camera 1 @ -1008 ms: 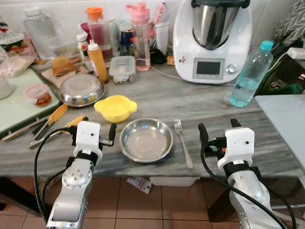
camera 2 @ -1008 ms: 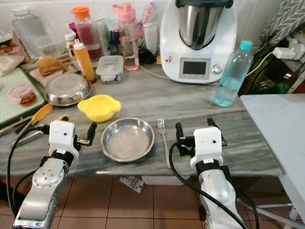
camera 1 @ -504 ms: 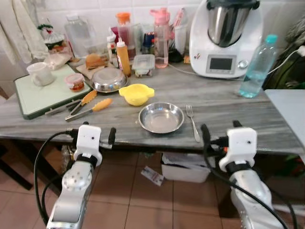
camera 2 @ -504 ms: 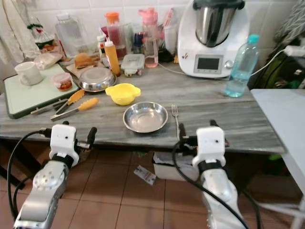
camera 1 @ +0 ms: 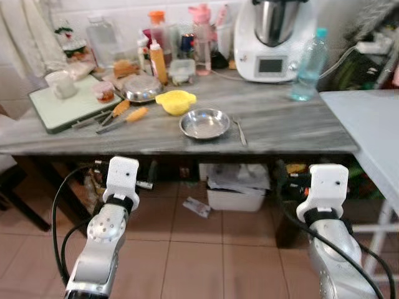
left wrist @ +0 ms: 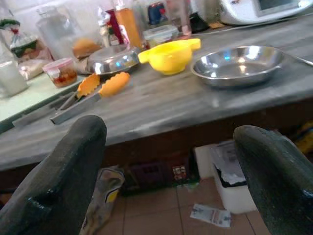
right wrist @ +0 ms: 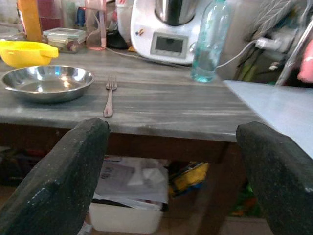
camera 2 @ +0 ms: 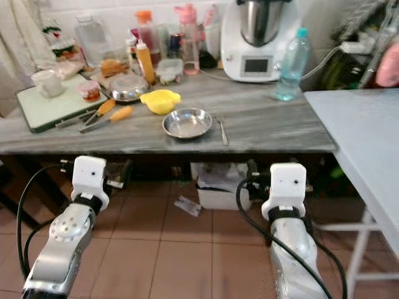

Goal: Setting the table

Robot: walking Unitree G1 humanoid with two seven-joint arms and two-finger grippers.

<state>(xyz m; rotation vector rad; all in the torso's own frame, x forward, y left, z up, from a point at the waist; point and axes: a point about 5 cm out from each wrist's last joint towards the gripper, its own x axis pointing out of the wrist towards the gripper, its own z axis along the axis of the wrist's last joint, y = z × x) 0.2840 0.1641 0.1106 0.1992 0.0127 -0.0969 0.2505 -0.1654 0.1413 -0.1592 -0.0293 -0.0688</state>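
Both the left hand [camera 1: 126,183] and right hand [camera 1: 303,185], fingers spread, are in front of the table edge [camera 1: 187,150].

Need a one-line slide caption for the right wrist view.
Open right gripper faces grey marble counter holding round steel plate, silver fork beside it, and clear blue-tinted water bottle.

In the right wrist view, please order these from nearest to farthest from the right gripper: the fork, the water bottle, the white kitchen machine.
1. The fork, on the grey countertop near its front edge, beside the steel plate.
2. The water bottle, upright, farther back on the countertop.
3. The white kitchen machine, at the back by the wall.

The right gripper is open, in front of the counter edge.
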